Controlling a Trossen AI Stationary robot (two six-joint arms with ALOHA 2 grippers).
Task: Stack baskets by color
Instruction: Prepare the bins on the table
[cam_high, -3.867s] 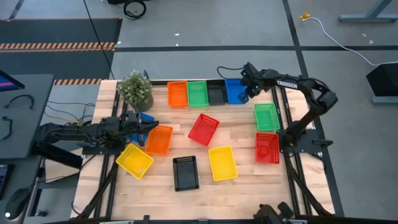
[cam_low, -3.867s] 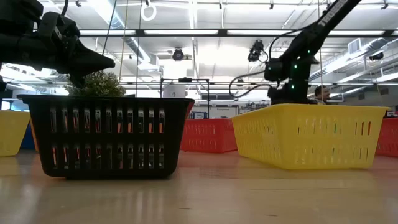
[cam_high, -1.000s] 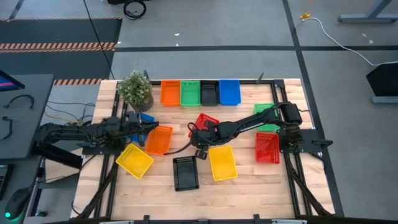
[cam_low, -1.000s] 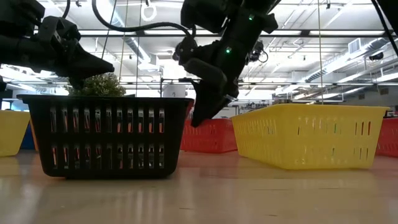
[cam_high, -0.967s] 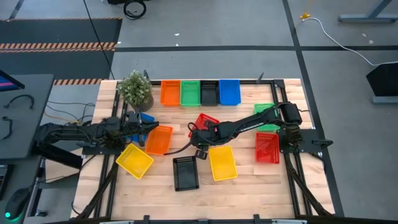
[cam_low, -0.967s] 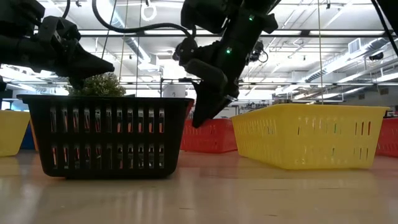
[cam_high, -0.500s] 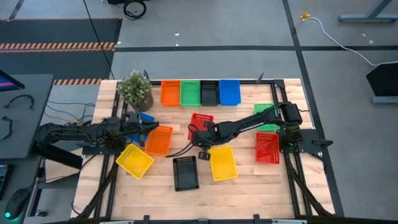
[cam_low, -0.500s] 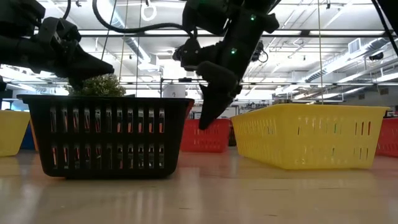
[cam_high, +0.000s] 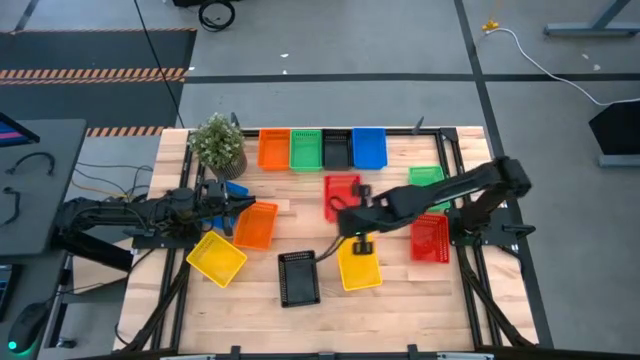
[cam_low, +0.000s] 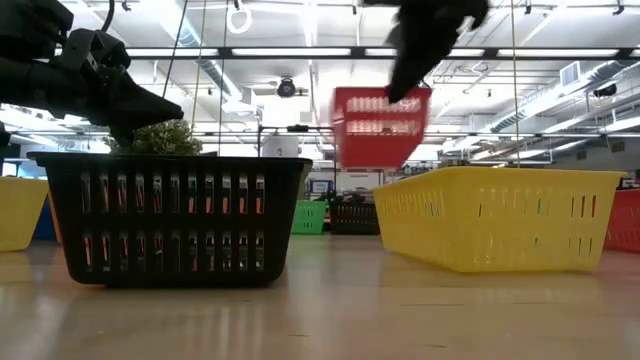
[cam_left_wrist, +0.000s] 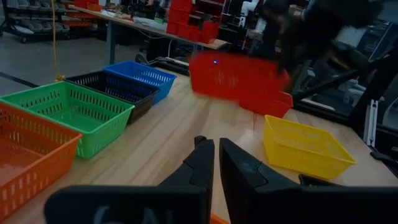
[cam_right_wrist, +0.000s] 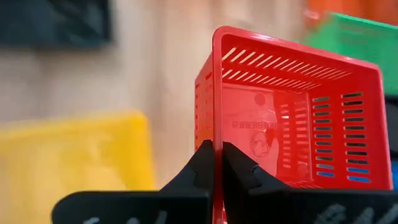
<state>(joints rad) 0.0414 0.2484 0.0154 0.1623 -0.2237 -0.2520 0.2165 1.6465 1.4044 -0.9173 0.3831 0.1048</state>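
A red basket (cam_high: 342, 193) hangs in the air over the table's middle, and my right gripper (cam_high: 351, 216) is shut on it. It shows high up in the low view (cam_low: 380, 125). A second red basket (cam_high: 431, 238) rests on the table at the right. An orange (cam_high: 274, 149), a green (cam_high: 306, 149), a black (cam_high: 337, 149) and a blue basket (cam_high: 369, 147) stand in a row at the far edge. My left gripper (cam_high: 246, 203) waits at the left, shut and with nothing in it, beside another orange basket (cam_high: 255, 225). My right gripper pinches the rim of one side wall (cam_right_wrist: 214, 134) of the red basket, one finger inside (cam_right_wrist: 239, 167) and one outside. The fingers slant down from the table's right side. The basket is lifted clear of the table with its opening up.
A yellow basket (cam_high: 358, 262) and a black one (cam_high: 298, 277) sit near the front edge. Another yellow one (cam_high: 215, 257) lies front left. A green basket (cam_high: 427, 177) is partly under my right arm. A potted plant (cam_high: 217, 142) stands far left.
My right gripper has taken hold of the red basket, then risen and swung toward the table's right. The basket lay askew on the table. It first squared up there and now hangs clear, well above the other baskets.
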